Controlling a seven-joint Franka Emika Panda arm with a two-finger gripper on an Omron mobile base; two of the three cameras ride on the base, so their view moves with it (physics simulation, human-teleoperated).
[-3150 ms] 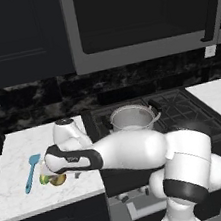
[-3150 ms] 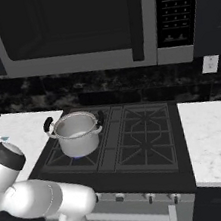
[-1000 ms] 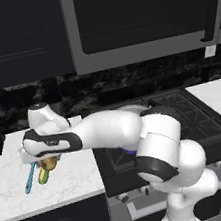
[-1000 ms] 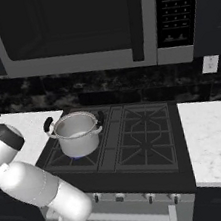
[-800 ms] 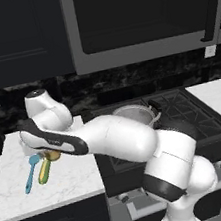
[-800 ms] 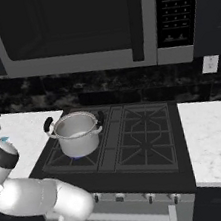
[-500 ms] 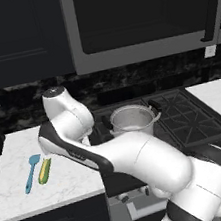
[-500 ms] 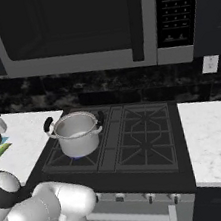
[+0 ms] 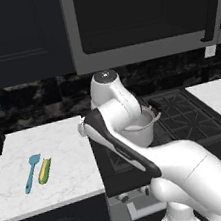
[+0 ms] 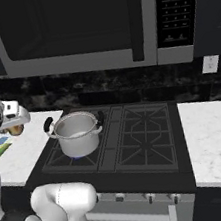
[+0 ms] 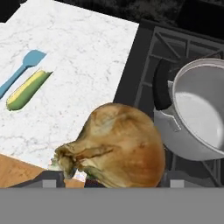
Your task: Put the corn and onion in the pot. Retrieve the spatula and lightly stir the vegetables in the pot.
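My gripper (image 10: 14, 122) is shut on the golden-brown onion (image 10: 16, 130), held in the air over the counter's right edge, just left of the pot. In the hand view the onion (image 11: 120, 148) bulks large at the bottom and shows between the fingertips. The steel pot (image 11: 197, 109) stands empty on the front left burner, to the right and below; it also shows as the pot (image 9: 138, 128) and the pot (image 10: 78, 133). The corn (image 9: 44, 171) and the light-blue spatula (image 9: 31, 171) lie side by side on the white counter; the corn (image 11: 27, 90) and spatula (image 11: 19, 72) are at far left.
The black stove (image 10: 136, 133) with its grates spreads right of the pot. A microwave (image 10: 79, 26) hangs low above it. White marble counter (image 9: 52, 147) lies left of the stove, and another stretch (image 10: 212, 132) to the right.
The onion has left the counter beside the corn. My arm has swung up and to the right with it, from the counter toward the pot.
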